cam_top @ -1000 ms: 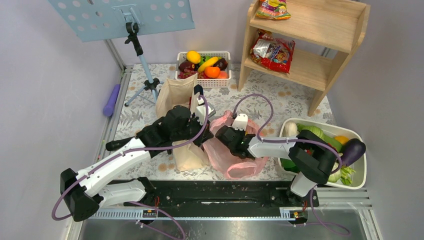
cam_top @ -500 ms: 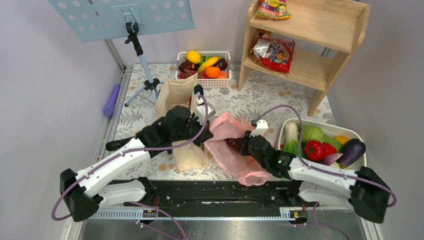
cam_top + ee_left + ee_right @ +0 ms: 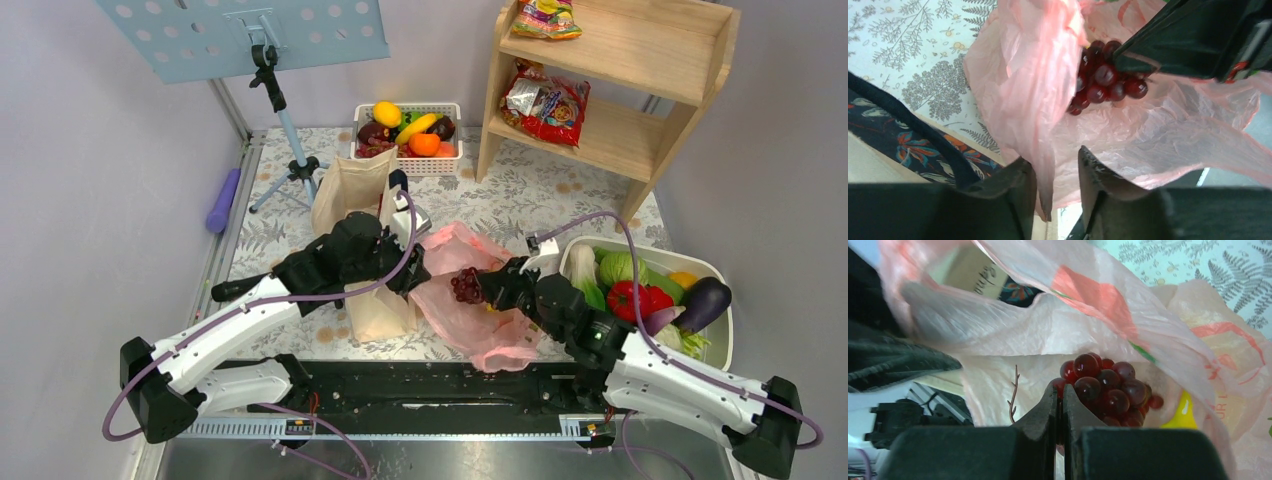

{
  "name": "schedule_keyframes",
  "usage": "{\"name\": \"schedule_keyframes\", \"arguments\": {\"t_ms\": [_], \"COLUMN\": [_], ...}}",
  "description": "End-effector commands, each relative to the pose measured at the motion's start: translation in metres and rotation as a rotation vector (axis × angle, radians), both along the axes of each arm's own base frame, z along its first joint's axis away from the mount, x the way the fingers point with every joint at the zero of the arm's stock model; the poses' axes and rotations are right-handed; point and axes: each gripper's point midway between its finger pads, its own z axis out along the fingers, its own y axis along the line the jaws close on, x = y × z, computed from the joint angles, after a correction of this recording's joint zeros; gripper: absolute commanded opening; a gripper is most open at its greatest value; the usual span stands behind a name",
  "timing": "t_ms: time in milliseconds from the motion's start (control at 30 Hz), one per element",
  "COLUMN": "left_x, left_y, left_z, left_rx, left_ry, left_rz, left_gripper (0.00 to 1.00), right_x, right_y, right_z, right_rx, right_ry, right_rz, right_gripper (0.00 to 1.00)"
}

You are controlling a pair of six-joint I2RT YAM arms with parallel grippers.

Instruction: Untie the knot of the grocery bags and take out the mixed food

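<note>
The pink grocery bag lies crumpled between my arms with its mouth gaping; no knot is in view. My right gripper is shut on a dark red grape bunch, which hangs just above the bag's opening. In the right wrist view the jaws pinch the bunch at its left edge, and a yellow piece of food shows inside the bag. My left gripper is open; a loose fold of the bag hangs against one finger, unpinched. The grapes show beyond.
A beige canvas tote stands under my left wrist. A white basket of fruit sits at the back. A white tub of vegetables lies right. A wooden shelf holds snack packets. A tripod stand is back left.
My right gripper rose out of the bag, bringing the grape bunch up with it. My left jaws went from shut on the bag's fold to parted.
</note>
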Motion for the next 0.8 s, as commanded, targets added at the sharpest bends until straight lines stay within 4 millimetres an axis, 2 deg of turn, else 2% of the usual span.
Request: {"name": "schedule_keyframes", "arguments": {"t_ms": [0, 33, 67, 167, 267, 367, 533, 633, 767], "left_x": [0.004, 0.005, 0.005, 0.007, 0.000, -0.011, -0.043, -0.056, -0.065], "left_y": [0.001, 0.001, 0.001, -0.001, -0.001, -0.001, -0.011, -0.020, -0.032], "left_z": [0.014, 0.020, 0.026, 0.057, 0.087, 0.118, 0.169, 0.187, 0.196], "left_rx": [-0.023, -0.032, -0.044, -0.118, -0.200, -0.277, -0.434, -0.489, -0.525], "left_ry": [-0.048, -0.060, -0.073, -0.139, -0.202, -0.268, -0.326, -0.328, -0.318], "left_rz": [0.016, 0.015, 0.014, 0.020, -0.016, -0.067, -0.241, -0.325, -0.393], "left_gripper": [0.53, 0.67, 0.76, 0.97, 0.99, 0.99, 0.99, 0.99, 0.99], "right_x": [-0.001, -0.002, -0.003, -0.005, -0.012, -0.022, -0.039, -0.052, -0.066], "right_y": [-0.001, -0.003, -0.005, -0.018, -0.026, -0.026, -0.014, -0.002, 0.011], "right_z": [0.080, 0.088, 0.094, 0.111, 0.137, 0.161, 0.203, 0.232, 0.265], "right_rx": [0.146, 0.154, 0.151, 0.108, 0.107, 0.140, 0.228, 0.290, 0.374], "right_ry": [-0.105, -0.116, -0.122, -0.128, -0.143, -0.157, -0.176, -0.197, -0.222], "right_rz": [0.008, 0.007, 0.006, -0.015, 0.000, 0.046, 0.155, 0.248, 0.350], "right_gripper": [0.00, 0.00, 0.00, 0.00, 0.00, 0.00, 0.00, 0.00, 0.00]}}
